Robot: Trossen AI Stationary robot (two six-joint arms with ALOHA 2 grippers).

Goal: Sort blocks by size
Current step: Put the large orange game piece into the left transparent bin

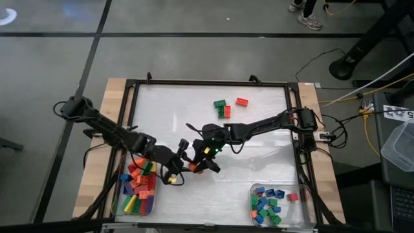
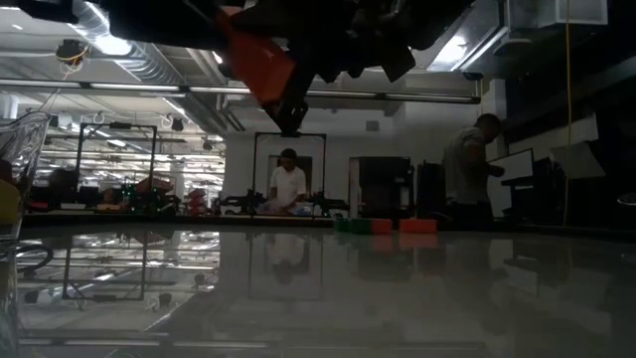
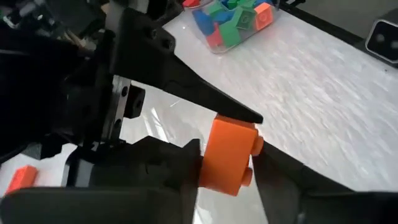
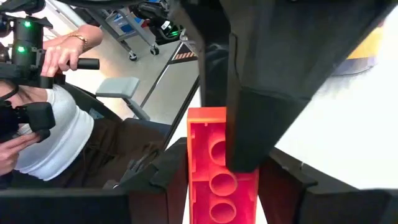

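While both arms meet above the bench's middle, toward its front edge:
High view: left gripper (image 1: 183, 157) and right gripper (image 1: 206, 157) meet at one orange brick (image 1: 193, 167); trays sit at both front corners.
Low view: brick (image 2: 256, 60) hangs above the bench.
Left wrist view: fingers (image 3: 205, 99) pinch it.
Right wrist view: fingers (image 4: 249, 134) pinch it too.

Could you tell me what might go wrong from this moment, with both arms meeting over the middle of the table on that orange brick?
1. The left gripper and right gripper both pinch the same orange brick in mid-air; if neither lets go cleanly, it may twist out and drop onto the table.

2. The grippers are crowded together, so the arms could knock each other when parting.

3. The left tray looks heaped with long bricks; another may spill over.
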